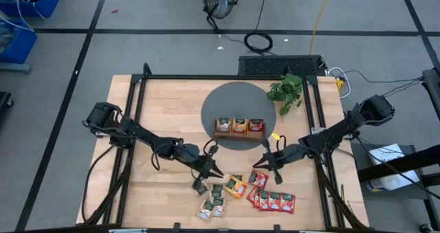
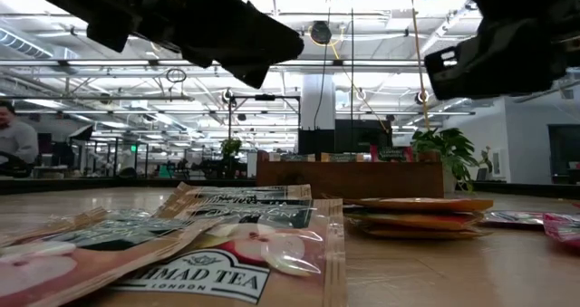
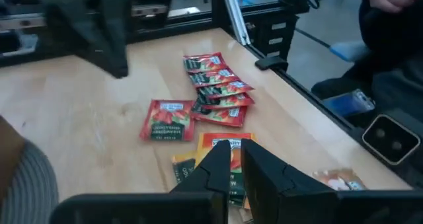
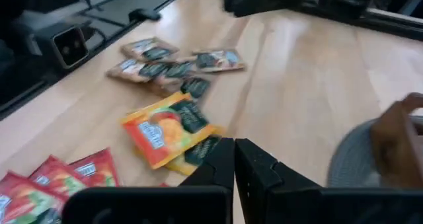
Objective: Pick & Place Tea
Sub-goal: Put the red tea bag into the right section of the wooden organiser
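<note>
Left gripper (image 1: pixel 214 171) hovers above the bench's front middle, its fingers (image 3: pixel 215 168) parted by a thin slit with nothing between them; right gripper (image 1: pixel 269 165), near it, is clenched and empty; the tea sachets (image 1: pixel 237 186) lie scattered along the front edge, pale ones leftmost, orange in the middle, red ones (image 1: pixel 276 201) rightmost; more sit in the wooden tray (image 1: pixel 238 128) behind.

Both dark arms reach inward over the tabletop from opposite sides, elbows bent and wrists angled down toward the front middle. The left gripper (image 1: pixel 212 170) hangs low with its jaws parted by only a thin slit. The right gripper (image 1: pixel 269 165) faces it, jaws pressed together, holding nothing.
</note>
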Motion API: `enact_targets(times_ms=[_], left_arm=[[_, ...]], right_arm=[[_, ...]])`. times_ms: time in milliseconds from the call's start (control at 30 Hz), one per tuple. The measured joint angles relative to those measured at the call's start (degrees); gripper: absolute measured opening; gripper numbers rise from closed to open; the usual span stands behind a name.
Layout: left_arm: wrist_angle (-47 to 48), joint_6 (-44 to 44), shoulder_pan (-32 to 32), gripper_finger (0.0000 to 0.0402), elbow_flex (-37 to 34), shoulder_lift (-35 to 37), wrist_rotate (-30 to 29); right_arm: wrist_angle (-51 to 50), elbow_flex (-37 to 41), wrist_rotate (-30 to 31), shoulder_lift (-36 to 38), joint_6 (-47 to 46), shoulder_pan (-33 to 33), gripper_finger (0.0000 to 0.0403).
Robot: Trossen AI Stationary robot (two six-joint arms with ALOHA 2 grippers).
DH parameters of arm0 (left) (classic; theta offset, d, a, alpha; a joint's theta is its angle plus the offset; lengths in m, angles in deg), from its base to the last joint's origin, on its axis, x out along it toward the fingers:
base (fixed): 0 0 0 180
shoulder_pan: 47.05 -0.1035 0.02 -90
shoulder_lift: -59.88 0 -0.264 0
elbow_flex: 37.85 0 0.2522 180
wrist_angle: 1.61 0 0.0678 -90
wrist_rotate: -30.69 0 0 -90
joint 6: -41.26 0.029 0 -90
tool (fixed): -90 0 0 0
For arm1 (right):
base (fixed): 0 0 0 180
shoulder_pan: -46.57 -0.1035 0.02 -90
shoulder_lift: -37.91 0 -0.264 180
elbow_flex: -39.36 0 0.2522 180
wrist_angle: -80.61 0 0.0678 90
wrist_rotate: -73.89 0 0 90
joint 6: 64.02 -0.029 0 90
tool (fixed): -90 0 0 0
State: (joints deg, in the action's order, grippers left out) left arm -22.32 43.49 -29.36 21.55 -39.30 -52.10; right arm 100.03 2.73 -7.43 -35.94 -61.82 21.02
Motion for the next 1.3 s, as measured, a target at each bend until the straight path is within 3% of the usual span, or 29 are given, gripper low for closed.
enact_targets(times_ms=[167,267,367,500,633,833,1033,1133,1300], left_arm=[[4.5,-3.8,2.6,0.0006,8.9,-4.5,-5.4],[9.6,-4.4,3.1,0.0013,16.4,-10.6,-5.5],[11.9,-5.9,2.5,0.0031,24.1,-16.8,-5.4],[13.3,-9.9,2.0,0.0056,33.4,-22.1,-1.0],[19.5,-11.9,2.3,0.0080,41.7,-27.2,-1.5],[26.1,-15.2,2.7,0.0105,50.7,-33.1,-3.2],[28.0,-22.7,1.4,0.0134,52.5,-33.2,-3.4],[29.6,-25.4,0.7,0.0147,52.5,-33.4,-3.7],[32.3,-25.6,0.1,0.0164,52.5,-33.4,-4.8]], right_arm=[[-6.1,-4.5,10.0,-0.2,0.3,-8.3,0.0001],[-14.6,-6.9,16.8,0.3,-3.4,-14.1,0.0001],[-17.4,-7.9,19.9,0.4,-8.7,-19.1,0.0001],[-19.2,-7.8,19.8,-0.1,-17.1,-24.9,0.0001],[-18.1,-7.8,19.5,-1.2,-22.6,-29.8,0.0001],[-7.7,-7.8,16.5,-8.8,-20.4,-34.0,0.0002],[4.6,-7.9,16.6,-19.4,-18.0,-33.3,0.0001],[5.3,-9.6,16.5,-22.9,-16.4,-31.5,0.0001],[1.8,-13.6,9.9,-26.5,-16.2,-27.9,0.0000]])
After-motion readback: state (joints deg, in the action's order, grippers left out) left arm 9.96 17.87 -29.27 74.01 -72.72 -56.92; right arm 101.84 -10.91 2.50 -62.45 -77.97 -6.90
